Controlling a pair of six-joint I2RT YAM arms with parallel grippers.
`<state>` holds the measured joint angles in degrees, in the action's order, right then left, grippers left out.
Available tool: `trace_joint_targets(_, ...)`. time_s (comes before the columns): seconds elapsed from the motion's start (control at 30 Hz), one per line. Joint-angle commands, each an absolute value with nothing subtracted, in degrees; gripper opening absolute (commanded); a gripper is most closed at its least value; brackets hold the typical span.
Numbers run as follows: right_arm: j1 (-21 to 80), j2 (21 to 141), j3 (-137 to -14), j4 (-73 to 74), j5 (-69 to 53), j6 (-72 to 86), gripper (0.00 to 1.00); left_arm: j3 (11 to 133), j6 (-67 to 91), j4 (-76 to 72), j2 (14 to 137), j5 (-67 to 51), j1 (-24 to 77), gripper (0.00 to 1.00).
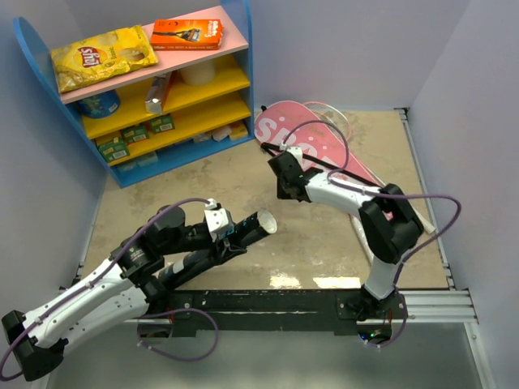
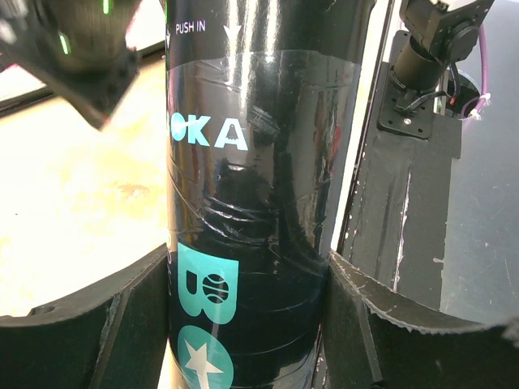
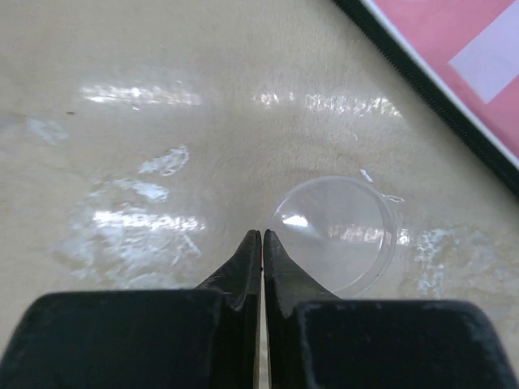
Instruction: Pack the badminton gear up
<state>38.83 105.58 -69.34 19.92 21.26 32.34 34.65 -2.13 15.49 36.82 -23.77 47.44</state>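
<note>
1. The left gripper [image 1: 229, 232] holds the tube [image 1: 255, 224] off the table [image 1: 243, 174]. Its fingers [image 2: 122, 324] press on either side of the black wall in the left wrist view. The tube is held at a slant, its open mouth turned toward the right arm, which we judge is a pose meant to offer that end for capping.
2. The mouth shows pale. We cannot tell whether the shuttlecocks sit inside.
3. The right gripper [image 3: 262, 239] is down low over the table with its fingers pressed together and no gap between them. Their tips meet at the near rim of a clear round lid [image 3: 336, 239] lying flat. We cannot tell whether that thin rim is nipped or the tips merely touch it.
4. We take the step in hand to be picking up the lid to close the tube. A flat, slick disc gives little to bite on, so an edge grip is the likely reason for the low approach. It could slide away or slip out when lifted.
5. The cover [image 1: 308, 142] lies at the back right, just beyond the lid, with the racket [image 1: 340, 116] showing as a pale hoop at its far edge. Neither gripper touches either, so that part of the packing looks undone.
</note>
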Motion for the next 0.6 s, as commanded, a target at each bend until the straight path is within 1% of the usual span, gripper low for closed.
trace_joint_targets(0.0,38.58,95.20,-69.26,21.70,19.34,31.20,0.00,37.27,-1.41,12.83,36.83,-23.91,47.81,0.00)
trace_joint_targets(0.1,38.67,87.91,-68.65,22.94,18.90,30.06,0.00,37.18,-1.41,12.83,37.18,-23.91,47.81,0.00)
trace_joint_targets(0.13,38.58,84.06,-68.47,23.11,17.77,29.71,0.00,37.18,-1.49,12.83,37.44,-23.82,47.81,0.00)
trace_joint_targets(0.2,38.58,80.26,-68.20,23.81,15.92,28.22,0.00,37.18,-1.49,12.83,37.62,-23.82,47.81,0.00)
trace_joint_targets(0.23,38.58,77.02,-68.29,24.17,13.38,27.69,0.00,37.18,-1.49,12.83,37.88,-23.73,47.81,0.00)
trace_joint_targets(0.33,38.58,72.27,-68.90,25.92,6.88,25.49,0.02,37.26,-1.50,12.66,38.41,-24.08,47.81,0.00)
trace_joint_targets(0.57,38.58,62.51,-68.65,29.62,-6.39,22.41,0.02,37.09,-1.58,12.57,38.85,-24.43,47.81,0.00)
